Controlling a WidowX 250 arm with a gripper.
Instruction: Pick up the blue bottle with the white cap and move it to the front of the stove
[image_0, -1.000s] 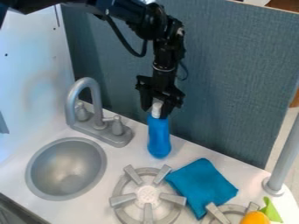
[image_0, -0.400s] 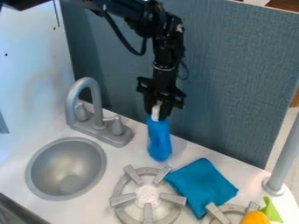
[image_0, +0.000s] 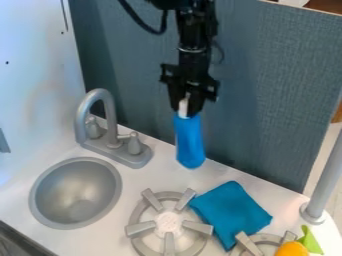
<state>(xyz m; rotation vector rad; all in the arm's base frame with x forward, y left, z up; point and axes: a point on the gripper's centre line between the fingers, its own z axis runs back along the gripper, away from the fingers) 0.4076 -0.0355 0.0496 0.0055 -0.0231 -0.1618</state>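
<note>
Camera view:
- At the far left, a white side wall (image_0: 37, 75) stands beside the worktop (image_0: 143, 177).
- Next comes a round, grey metal sink (image_0: 75, 195), set into the worktop at its left part; its bowl is bare metal.
- Just behind and to the right of the sink stands a grey faucet (image_0: 99, 96), its spout arched, with a handle on either side of the spout's foot.
- Farther right, toward the front, lies a grey burner (image_0: 140, 230) with raised bars around a pale centre.
- Above and behind it, the black claw (image_0: 185, 112) hangs pointing down, pinching the white top of a blue bottle (image_0: 190, 142) between its two fingers. The bottle is nearly upright, tilted slightly; its lower end shows against the rear part of the worktop.
- Behind the claw rises a blue-grey panel (image_0: 274, 100).
- A teal cloth (image_0: 230, 207) lies right of the first burner, near its bars.
- At the front right, a second burner (image_0: 250, 245) is partly in view, with an orange item (image_0: 292, 249) and a green piece (image_0: 310, 241) beside each other.
- A grey post (image_0: 326, 182) stands at the right edge.
</note>
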